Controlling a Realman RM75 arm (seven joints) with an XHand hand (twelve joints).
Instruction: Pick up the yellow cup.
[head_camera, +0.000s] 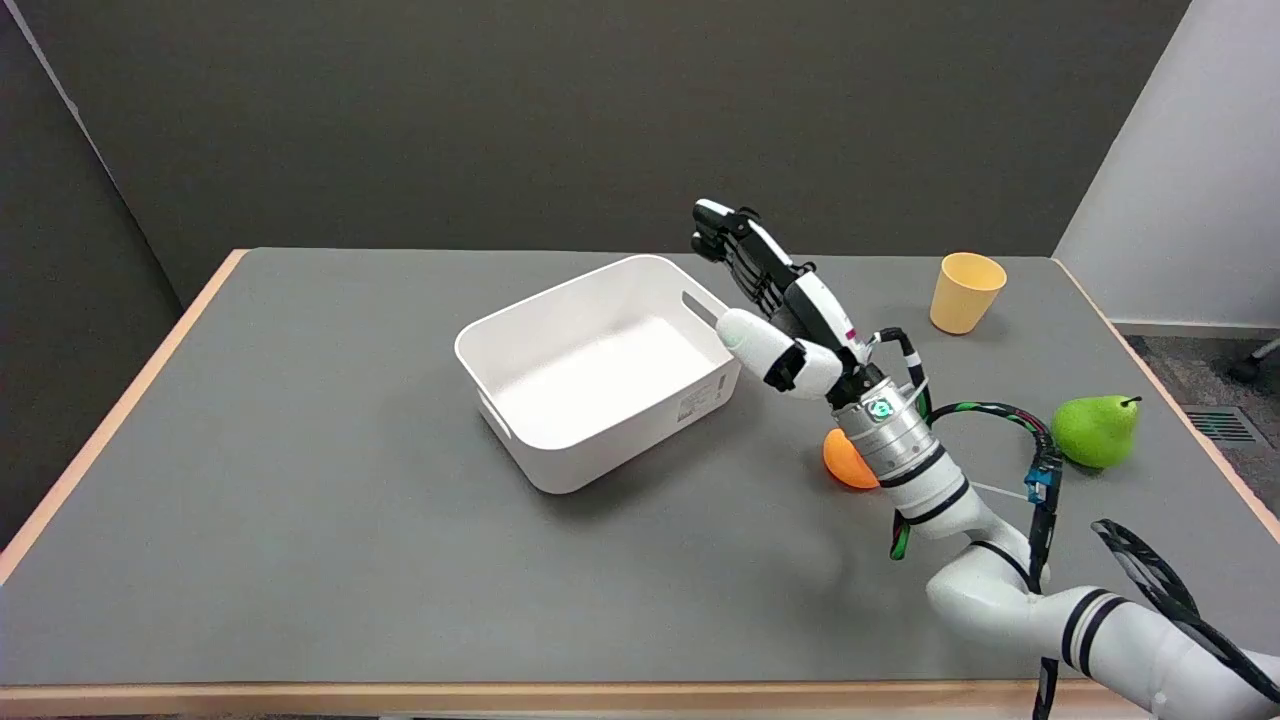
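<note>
The yellow cup (966, 291) stands upright near the table's far right edge. My right hand (775, 305) hangs in the air well to the cup's left, above the right rim of the white bin (598, 370). Its fingers stretch out toward the far side and hold nothing. The thumb sticks out to the left over the bin's corner. A wide gap of bare table separates the hand from the cup.
An orange fruit (847, 461) lies partly hidden behind my wrist. A green pear (1096, 430) sits near the right table edge. The white bin holds nothing. The grey table (300, 480) has a wooden edge on all but the far side.
</note>
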